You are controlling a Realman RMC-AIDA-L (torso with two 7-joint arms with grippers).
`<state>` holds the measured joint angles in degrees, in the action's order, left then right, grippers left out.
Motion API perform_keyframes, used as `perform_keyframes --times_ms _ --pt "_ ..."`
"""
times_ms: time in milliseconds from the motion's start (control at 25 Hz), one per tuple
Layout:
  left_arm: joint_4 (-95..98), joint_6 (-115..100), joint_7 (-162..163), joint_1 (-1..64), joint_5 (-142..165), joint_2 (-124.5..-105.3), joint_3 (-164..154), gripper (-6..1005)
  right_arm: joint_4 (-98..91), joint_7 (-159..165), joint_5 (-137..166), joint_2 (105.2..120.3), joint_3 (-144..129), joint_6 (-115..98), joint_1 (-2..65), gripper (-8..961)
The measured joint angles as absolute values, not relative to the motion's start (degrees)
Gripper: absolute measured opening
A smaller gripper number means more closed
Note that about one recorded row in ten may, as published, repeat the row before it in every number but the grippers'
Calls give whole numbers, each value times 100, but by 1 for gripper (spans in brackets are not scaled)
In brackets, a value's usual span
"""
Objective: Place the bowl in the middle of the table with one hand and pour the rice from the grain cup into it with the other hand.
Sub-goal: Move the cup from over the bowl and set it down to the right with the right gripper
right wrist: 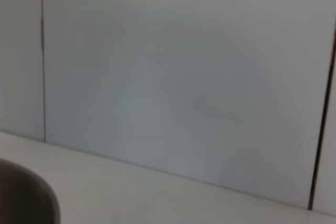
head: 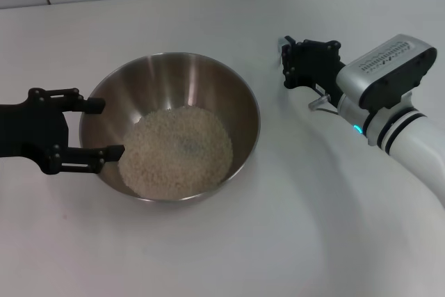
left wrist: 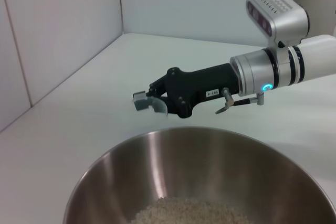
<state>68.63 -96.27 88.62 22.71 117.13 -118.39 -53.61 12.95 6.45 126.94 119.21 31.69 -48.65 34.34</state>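
On the left, the black two-pronged left gripper sits at the left rim of the large round stainless-steel bowl, its fingers spread apart with one prong above the rim's far-left edge and the other near the lower-left edge; whether they touch the metal cannot be told. The bowl stands near the middle of the plain white smooth table, so the placing step looks done. Inside it, the pale beige rice lies as a granular mound covering the bottom, and the pouring also looks finished. The bowl's wall is brushed and shiny, curving smoothly down to a narrow base.

To the right and farther back, the black right gripper on its silver-white arm is well apart from the bowl, low over the table. In the left wrist view, the right gripper is closed on a small translucent whitish plastic grain cup, thin-walled and looking empty. What seems left is setting the cup down and drawing both arms away.
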Motion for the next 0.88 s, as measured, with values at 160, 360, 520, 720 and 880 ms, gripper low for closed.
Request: perform_keyframes --times_ms 160,360,520,720,880 --pt "6807 -9604 8858 2298 11715 -11839 -5398 827 1301 623 12728 11941 3047 -4709 3454 31" --pt "6802 -9598 8858 2301 11715 -11839 -5421 827 1349 623 12727 11955 3032 -4706 3339 32" --pt "6802 -9596 8858 2291 11715 -11838 -5422 827 1459 623 12727 11948 3058 -4784 3155 138" --pt "6802 -9596 8863 2261 11720 -11831 -5422 827 1683 634 12730 11906 3045 -5190 2671 276" --pt "6803 -9600 8867 2255 11724 -11829 -5421 827 1819 801 12719 11888 3085 -5833 2103 393"
